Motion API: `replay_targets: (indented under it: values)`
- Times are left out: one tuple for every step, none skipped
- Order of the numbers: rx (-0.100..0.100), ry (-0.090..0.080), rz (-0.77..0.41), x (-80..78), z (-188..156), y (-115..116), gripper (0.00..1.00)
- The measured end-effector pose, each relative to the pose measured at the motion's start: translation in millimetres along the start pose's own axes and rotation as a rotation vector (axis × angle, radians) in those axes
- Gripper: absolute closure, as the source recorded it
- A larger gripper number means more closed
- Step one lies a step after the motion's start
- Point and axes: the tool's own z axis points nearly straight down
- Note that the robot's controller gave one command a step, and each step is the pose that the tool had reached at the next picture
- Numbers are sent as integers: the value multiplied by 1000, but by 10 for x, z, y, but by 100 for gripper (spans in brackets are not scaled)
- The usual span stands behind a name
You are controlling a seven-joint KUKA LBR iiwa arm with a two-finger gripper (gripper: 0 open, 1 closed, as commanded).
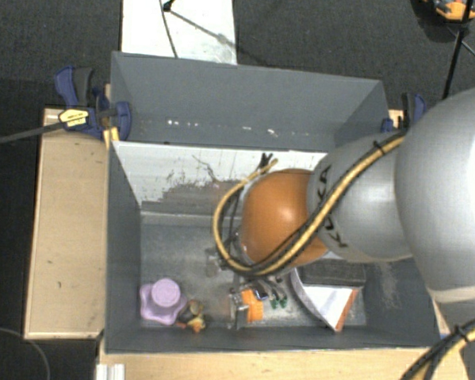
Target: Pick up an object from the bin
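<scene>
Grey metal bin point(123, 243), gripper point(242, 305) low by the middle of its near wall; cannot tell whether open or closed. Rightward, a white-and-orange folded card point(327, 303); toward the near left corner, a lilac plastic knob point(162, 302); at the gripper, a small orange block point(253, 308). Best centred on that block, clear of the wall. No telling its long axis or heading.

Small orange block point(254, 308), partly hidden, lying on the bin point(171, 245) floor near the middle of the front wall.
</scene>
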Motion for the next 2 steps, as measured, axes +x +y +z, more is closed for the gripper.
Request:
replay_targets:
  values:
    - [-1,1,75,130,27,-373,0]
    - [1,2,-30,247,33,-790,100]
